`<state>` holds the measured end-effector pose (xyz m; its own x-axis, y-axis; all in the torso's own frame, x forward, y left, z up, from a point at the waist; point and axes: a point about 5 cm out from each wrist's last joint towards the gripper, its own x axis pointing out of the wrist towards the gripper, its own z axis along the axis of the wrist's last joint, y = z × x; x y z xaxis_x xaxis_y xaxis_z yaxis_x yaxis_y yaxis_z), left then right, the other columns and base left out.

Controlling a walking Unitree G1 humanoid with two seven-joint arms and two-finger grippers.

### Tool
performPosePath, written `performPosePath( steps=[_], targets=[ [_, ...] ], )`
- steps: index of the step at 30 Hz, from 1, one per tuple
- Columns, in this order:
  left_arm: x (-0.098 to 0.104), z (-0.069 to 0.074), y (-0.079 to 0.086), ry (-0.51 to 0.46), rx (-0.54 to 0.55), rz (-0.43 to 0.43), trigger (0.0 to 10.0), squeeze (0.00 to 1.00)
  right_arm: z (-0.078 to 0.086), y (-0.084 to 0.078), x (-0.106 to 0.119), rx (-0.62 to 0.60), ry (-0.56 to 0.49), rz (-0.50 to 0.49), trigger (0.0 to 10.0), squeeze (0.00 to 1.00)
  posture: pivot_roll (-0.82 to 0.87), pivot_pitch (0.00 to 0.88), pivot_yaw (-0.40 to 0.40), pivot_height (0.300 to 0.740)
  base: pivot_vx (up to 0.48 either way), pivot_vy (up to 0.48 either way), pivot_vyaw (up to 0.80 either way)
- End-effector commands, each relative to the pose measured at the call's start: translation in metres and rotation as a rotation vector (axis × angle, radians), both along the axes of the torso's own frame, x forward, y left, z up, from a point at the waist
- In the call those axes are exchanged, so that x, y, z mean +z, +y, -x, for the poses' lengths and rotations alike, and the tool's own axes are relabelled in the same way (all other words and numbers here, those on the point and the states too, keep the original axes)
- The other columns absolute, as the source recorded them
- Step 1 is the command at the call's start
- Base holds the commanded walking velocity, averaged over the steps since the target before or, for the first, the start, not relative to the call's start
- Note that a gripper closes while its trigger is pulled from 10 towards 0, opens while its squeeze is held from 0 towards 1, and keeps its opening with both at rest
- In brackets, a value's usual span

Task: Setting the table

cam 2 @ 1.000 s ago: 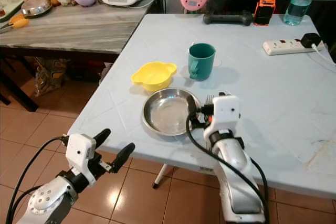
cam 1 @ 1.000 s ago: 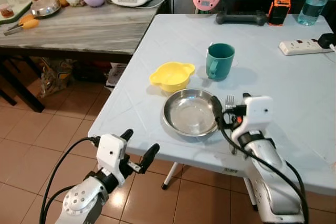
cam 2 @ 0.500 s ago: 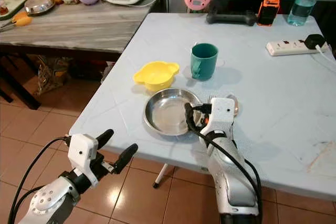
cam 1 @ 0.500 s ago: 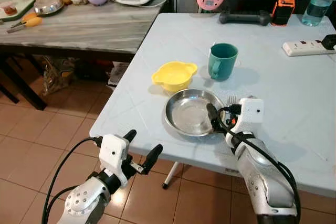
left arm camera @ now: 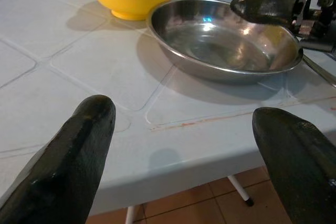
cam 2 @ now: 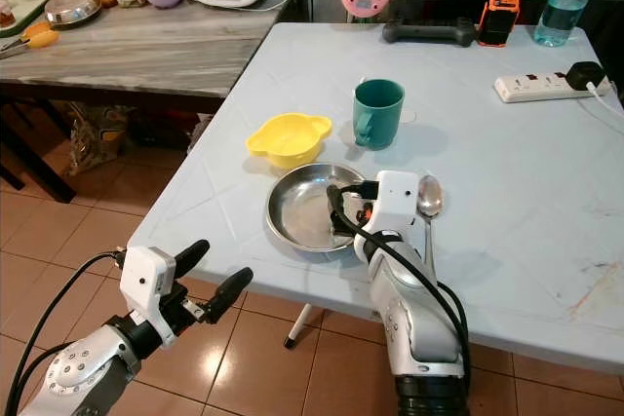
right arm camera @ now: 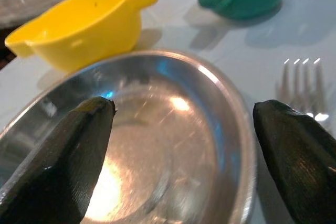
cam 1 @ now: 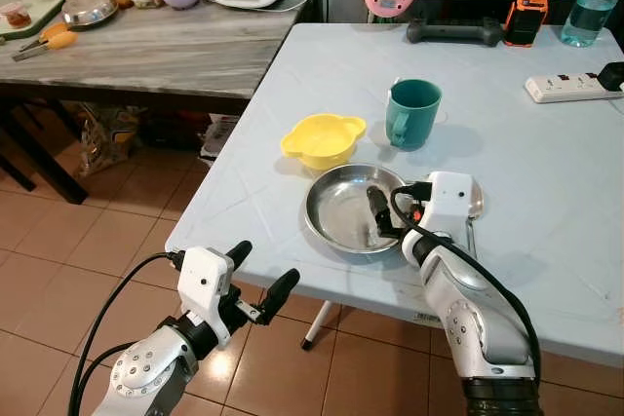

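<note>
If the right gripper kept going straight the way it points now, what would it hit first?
Probably the steel plate: the right gripper, open, straddles its rim with one finger over the basin. Beyond the plate in that line sits the yellow bowl; depth is uncertain.

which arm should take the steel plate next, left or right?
Right, likely. The right gripper is open, with one finger over the steel plate on the table. The left gripper hangs open just past the table's edge, off to the plate's left.

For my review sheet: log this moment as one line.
right pincer: open, over steel plate rim | spoon, fork: on table beside plate | left pincer: open, just off table edge
</note>
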<state>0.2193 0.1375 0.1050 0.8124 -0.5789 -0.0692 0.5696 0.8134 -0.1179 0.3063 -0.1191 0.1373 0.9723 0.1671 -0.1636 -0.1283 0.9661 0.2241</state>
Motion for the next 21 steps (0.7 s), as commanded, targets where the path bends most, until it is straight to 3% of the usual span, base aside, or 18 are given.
performPosePath(
  steps=[1,2,3,4,5,6,12,13,15,17,18,21],
  targets=[
    [0.0005,0.0011,0.0039,0.001,0.004,-0.014,10.0,0.0,0.0005,0.0071,-0.0043,0.021,0.038,-0.003,10.0,0.0,-0.15,0.127,0.11,0.74,0.0,0.0,0.0],
    [0.0005,0.0011,0.0039,0.001,0.004,-0.014,10.0,0.0,0.0005,0.0071,-0.0043,0.021,0.038,-0.003,10.0,0.0,-0.15,0.127,0.11,0.74,0.0,0.0,0.0],
    [-0.0011,0.0024,0.0039,0.007,0.002,-0.015,10.0,0.0,0.0016,0.0095,-0.0064,0.034,0.053,-0.012,4.0,0.0,-0.15,0.126,0.109,0.74,0.0,0.0,0.0],
    [-0.0015,0.003,0.0042,0.009,0.002,-0.016,10.0,0.0,0.0019,0.0106,-0.007,0.038,0.06,-0.015,2.2,0.0,-0.15,0.126,0.109,0.74,0.0,0.0,0.0],
    [-0.0015,0.003,0.0042,0.009,0.002,-0.016,10.0,0.0,0.0019,0.0106,-0.007,0.038,0.06,-0.015,2.2,0.0,-0.15,0.126,0.109,0.74,0.0,0.0,0.0],
    [-0.0016,0.0031,0.0044,0.009,0.002,-0.017,10.0,0.0,0.0019,0.0111,-0.0078,0.045,0.072,-0.004,0.0,0.0,-0.15,0.127,0.107,0.74,0.0,0.0,0.0],
    [-0.0013,0.0033,0.0045,0.01,0.004,-0.016,10.0,0.0,0.0025,0.0106,-0.008,0.052,0.1,0.009,0.6,0.0,-0.15,0.127,0.105,0.74,0.0,0.0,0.0],
    [-0.0008,0.0034,0.0042,0.01,0.002,-0.017,10.0,0.0,0.0032,0.0097,-0.0049,0.056,0.1,0.009,2.9,0.0,-0.15,0.127,0.105,0.74,0.0,0.0,0.0],
    [-0.0005,0.0035,0.004,0.009,0.001,-0.017,10.0,0.0,0.0037,0.009,-0.0029,0.057,0.1,0.006,2.9,0.0,-0.15,0.127,0.105,0.74,0.0,0.0,0.0],
    [-0.0002,0.0036,0.0036,0.009,0.001,-0.018,10.0,0.0,0.0045,0.0079,-0.0042,0.05,0.114,0.003,1.7,0.0,-0.15,0.125,0.106,0.74,0.0,0.0,0.0],
    [-0.0001,0.0037,0.0034,0.01,0.001,-0.017,10.0,0.0,0.0047,0.0076,-0.0048,0.046,0.12,-0.004,0.0,0.0,-0.15,0.124,0.106,0.74,0.0,0.0,0.0],
    [0.0003,0.0039,0.0026,0.01,-0.002,-0.019,10.0,0.0,0.0058,0.0071,-0.0071,0.041,0.152,-0.009,0.0,0.0,-0.15,0.123,0.108,0.74,0.0,0.0,0.0]
  ],
)
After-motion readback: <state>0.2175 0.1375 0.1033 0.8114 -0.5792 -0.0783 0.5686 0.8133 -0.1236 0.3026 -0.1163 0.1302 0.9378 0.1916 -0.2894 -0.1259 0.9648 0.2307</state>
